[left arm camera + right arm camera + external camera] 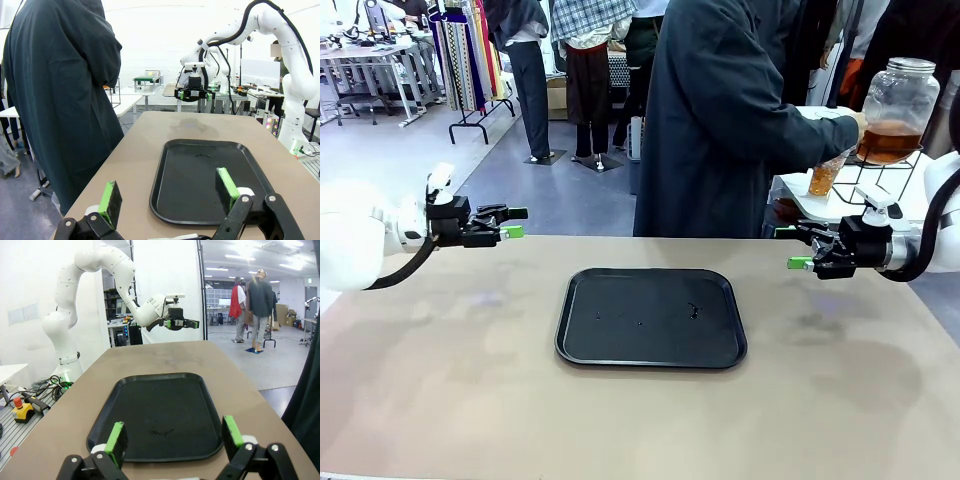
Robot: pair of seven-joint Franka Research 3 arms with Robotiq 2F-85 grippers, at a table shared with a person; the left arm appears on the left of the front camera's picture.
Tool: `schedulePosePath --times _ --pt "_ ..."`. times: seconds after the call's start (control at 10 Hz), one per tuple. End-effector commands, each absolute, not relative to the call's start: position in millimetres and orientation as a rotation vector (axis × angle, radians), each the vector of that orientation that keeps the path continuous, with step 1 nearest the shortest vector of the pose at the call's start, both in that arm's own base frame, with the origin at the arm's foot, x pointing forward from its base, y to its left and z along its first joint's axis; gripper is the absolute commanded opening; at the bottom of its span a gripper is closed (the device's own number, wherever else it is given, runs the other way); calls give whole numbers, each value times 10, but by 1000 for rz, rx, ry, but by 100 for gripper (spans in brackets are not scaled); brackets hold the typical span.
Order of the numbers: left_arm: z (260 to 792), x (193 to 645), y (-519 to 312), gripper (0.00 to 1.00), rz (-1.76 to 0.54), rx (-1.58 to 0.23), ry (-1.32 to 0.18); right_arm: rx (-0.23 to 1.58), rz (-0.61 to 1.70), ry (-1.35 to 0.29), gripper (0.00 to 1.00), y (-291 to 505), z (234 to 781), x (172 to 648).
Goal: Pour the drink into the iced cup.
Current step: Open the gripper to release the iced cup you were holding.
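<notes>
Hovering at frame's left and right edges, left hand (516, 222) and right hand (790, 248), fingers apart, empty. Black tray (651, 317) mid-table (440, 400), open room around. Drink (886, 141) in jar upper right; person's cup (826, 175) beneath.

We see a beige-tan worktop (440, 400) with a matte black tray (651, 316) on it, a few glossy specks showing on the tray's dark floor. Both arms are white; the left pincer (510, 222) and the right pincer (795, 247) are black with bright green pads. The person (720, 120) wears a plain dark grey-green coat. The clear glass jar (897, 108) has a silvery lid and holds a translucent amber-brown drink (888, 142); the clear cup (826, 175) below it shows the same amber, and the jar sits on a black wire stand (880, 180). Striped fabrics (465, 50) hang in blue, white and red behind.
</notes>
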State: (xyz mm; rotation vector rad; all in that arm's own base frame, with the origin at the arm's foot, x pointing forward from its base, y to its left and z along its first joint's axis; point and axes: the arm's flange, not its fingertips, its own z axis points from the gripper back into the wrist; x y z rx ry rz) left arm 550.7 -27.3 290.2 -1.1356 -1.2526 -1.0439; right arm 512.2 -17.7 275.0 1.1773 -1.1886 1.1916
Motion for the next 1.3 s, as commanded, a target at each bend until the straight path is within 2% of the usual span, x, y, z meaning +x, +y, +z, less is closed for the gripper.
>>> schedulePosePath --times 0.0,1.2 --pt "2947 5491 -276 100 -1043 -1141 -1255 1176 1201 -1191 100 -155 2787 5126" --pt "2947 5491 -276 100 -1043 -1141 -1255 1176 1201 -1191 100 -155 2787 5126"
